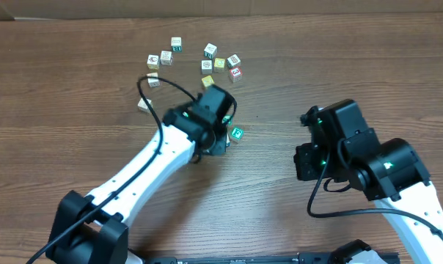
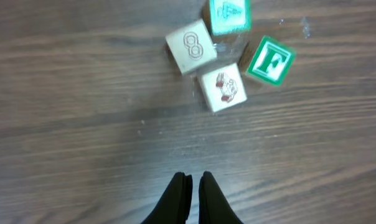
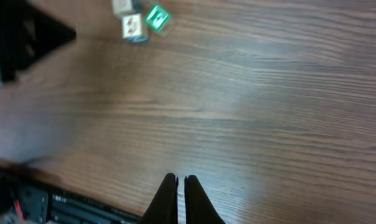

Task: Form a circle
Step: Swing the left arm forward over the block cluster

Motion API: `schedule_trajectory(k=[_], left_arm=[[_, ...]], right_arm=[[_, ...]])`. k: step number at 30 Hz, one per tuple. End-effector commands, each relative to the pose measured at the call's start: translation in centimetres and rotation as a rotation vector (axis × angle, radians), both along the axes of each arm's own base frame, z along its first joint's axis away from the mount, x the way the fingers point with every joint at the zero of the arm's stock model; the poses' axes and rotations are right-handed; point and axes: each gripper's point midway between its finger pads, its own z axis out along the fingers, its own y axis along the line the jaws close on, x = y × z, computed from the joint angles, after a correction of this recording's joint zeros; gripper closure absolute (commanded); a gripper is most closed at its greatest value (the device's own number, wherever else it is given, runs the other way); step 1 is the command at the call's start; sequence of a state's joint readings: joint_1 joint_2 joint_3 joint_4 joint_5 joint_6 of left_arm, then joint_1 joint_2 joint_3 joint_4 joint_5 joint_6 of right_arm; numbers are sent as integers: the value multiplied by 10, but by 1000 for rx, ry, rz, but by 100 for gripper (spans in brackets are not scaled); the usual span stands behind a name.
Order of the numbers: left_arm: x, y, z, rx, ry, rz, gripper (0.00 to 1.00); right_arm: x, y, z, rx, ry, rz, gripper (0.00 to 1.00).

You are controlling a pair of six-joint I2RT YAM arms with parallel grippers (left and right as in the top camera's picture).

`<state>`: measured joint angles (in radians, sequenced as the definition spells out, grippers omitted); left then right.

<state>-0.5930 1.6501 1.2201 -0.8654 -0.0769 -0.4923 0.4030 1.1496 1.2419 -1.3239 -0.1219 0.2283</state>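
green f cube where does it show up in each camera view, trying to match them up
Overhead: green F cube near the middle, just right of the left arm.
Left wrist: upper right, turned at an angle.
Right wrist: top edge, left of centre.
Landmark: the whitish picture cube beside it in both wrist views; I cannot make it out overhead.

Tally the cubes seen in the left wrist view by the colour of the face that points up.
Cream-faced: 2, the 8 cube and the drawing cube
Green-faced: 1, the F cube
Teal-faced: 1, the teal cube, cut by the top edge
Total: 4
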Motion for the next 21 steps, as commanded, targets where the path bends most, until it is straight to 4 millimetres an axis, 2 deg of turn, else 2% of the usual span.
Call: schedule_trajectory(k=[1, 6, 17, 21], left_arm=[[8, 1, 0, 34, -68, 64, 96], [27, -13, 3, -2, -145, 42, 96], [40, -32, -32, 15, -47, 9, 96], [50, -39, -33, 33, -34, 8, 96]], right_arm=[[8, -9, 13, 8, -53, -48, 96], [11, -13, 13, 9, -56, -67, 96], [16, -11, 16, 19, -80, -67, 96], [16, -11, 16, 19, -80, -67, 96]])
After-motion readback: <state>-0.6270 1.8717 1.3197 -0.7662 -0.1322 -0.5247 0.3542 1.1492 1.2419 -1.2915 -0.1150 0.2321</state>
